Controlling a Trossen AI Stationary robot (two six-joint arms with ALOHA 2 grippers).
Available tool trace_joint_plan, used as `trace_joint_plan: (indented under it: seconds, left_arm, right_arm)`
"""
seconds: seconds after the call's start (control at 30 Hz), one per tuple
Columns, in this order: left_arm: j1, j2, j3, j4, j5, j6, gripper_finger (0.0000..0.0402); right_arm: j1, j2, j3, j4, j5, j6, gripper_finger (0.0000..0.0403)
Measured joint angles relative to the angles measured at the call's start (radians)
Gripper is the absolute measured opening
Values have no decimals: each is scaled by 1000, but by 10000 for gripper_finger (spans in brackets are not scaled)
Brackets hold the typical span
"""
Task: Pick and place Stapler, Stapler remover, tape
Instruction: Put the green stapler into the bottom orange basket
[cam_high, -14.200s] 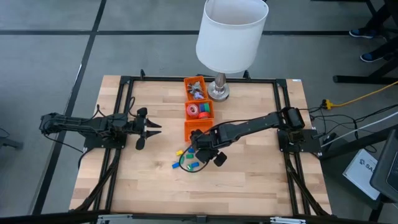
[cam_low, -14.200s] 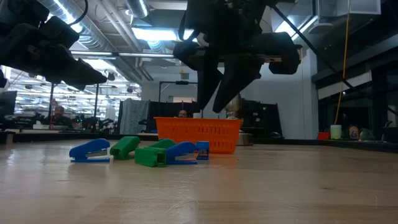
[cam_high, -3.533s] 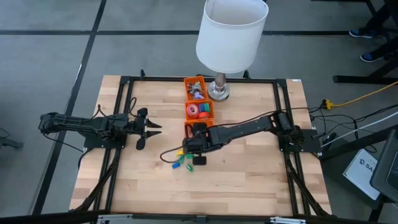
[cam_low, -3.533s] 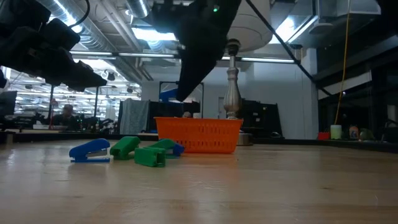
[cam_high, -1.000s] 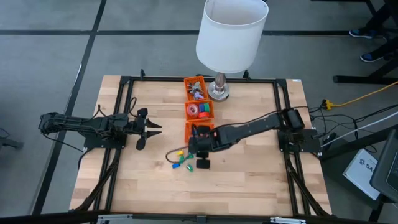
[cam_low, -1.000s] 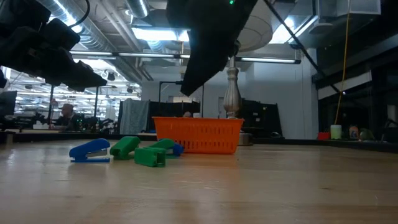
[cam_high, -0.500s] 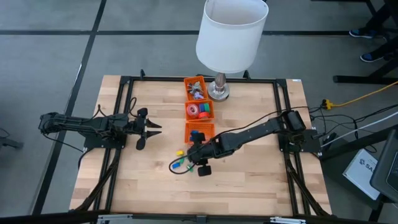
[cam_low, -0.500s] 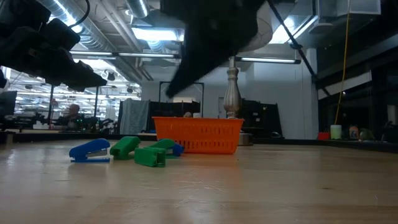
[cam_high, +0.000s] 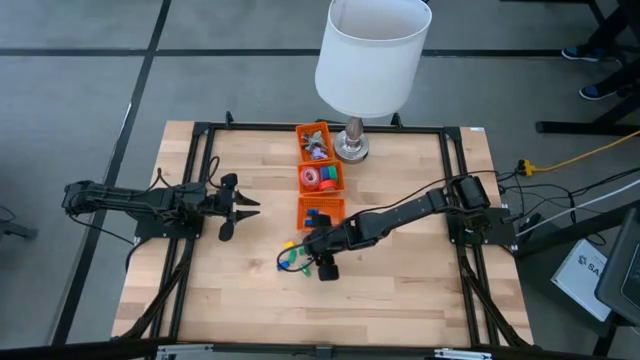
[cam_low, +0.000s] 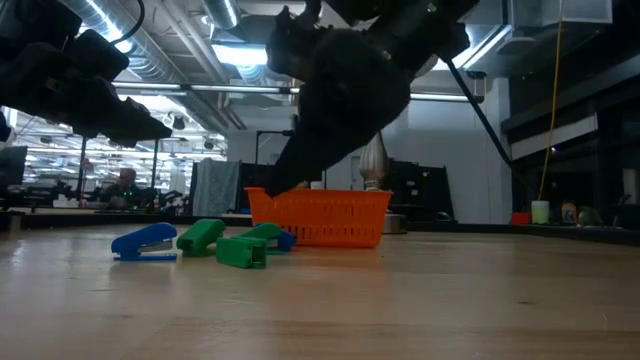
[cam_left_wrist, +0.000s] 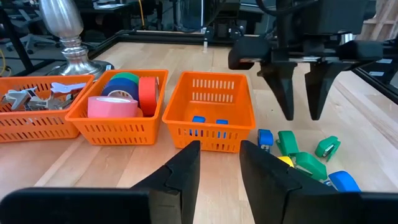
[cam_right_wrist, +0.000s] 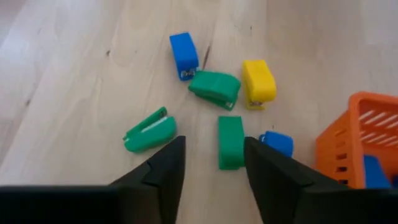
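Several small staplers, blue (cam_right_wrist: 183, 55), green (cam_right_wrist: 214, 88) and yellow (cam_right_wrist: 259, 82), lie loose on the wooden table near its middle (cam_high: 293, 262). My right gripper (cam_right_wrist: 213, 142) hangs open just above them, slanting down, with one green stapler (cam_right_wrist: 231, 142) below the gap between its fingers; it touches nothing. Rolls of tape (cam_left_wrist: 121, 94) sit in the middle orange basket (cam_high: 320, 178). Stapler removers (cam_left_wrist: 25, 99) fill the far basket (cam_high: 314, 143). The near basket (cam_left_wrist: 211, 118) holds blue staplers. My left gripper (cam_high: 245, 204) rests open at the table's left.
A lamp with a white shade (cam_high: 372, 55) stands on its metal base (cam_high: 350, 150) at the far edge, beside the far basket. A black frame (cam_high: 200, 140) borders the table. Bare wood lies toward the near edge.
My right gripper has come away from the near basket toward the table's near edge, sunk down over the loose staplers and tipped more steeply downward. Two blue staplers have gone from the table into the near basket; the others have stayed where they were.
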Motion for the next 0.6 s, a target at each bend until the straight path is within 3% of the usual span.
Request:
trace_joint_plan:
  seconds: [0.2, 0.6]
  left_arm:
    - [0, 0, 0, 0, 0, 0, 107]
    - [0, 0, 0, 4, 0, 0, 108]
  right_arm:
    - [0, 0, 0, 21, 35, -26, 207]
    - [-3, 69, 0, 61, 25, -79, 211]
